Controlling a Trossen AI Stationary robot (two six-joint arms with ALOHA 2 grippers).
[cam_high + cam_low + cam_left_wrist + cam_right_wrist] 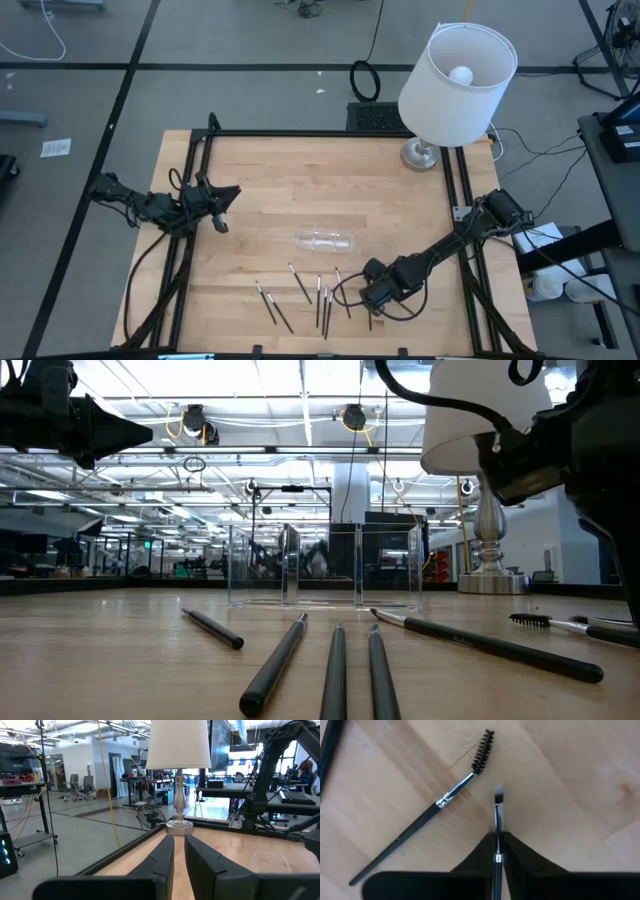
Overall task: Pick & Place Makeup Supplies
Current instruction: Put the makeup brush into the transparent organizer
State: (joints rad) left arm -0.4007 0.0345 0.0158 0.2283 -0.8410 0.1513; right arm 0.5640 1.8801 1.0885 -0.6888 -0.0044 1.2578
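Lying scattered along the near edge of the wooden table (250,200), the makeup supplies are seen as thin, stiff brushes and pencils, judged to be very light and smooth-handled, and likely to roll or swivel if nipped off-centre; a hold on the dark handle just behind the silvery ferrule is judged safest, with the soft tips left untouched. A small flat-tipped brush (498,815) is shown pinched between the fingers of the right gripper (497,851), which are pressed together on its silvery ferrule, the pale tip pointing forward over the wood. A spoolie brush (432,807) is seen just beside it, apart and untouched. Further brushes (300,283) are spread to the left of that gripper (372,295), with four dark handles (335,670) seen close to the low camera. A clear plastic tray (325,240) is seen near the table's middle, beyond the brushes. The left gripper (218,197) is held above the table's left side, well apart from the brushes, its fingers (162,862) nearly together with a narrow gap and nothing between them. A white-shaded lamp (455,80) is seen at the far right corner
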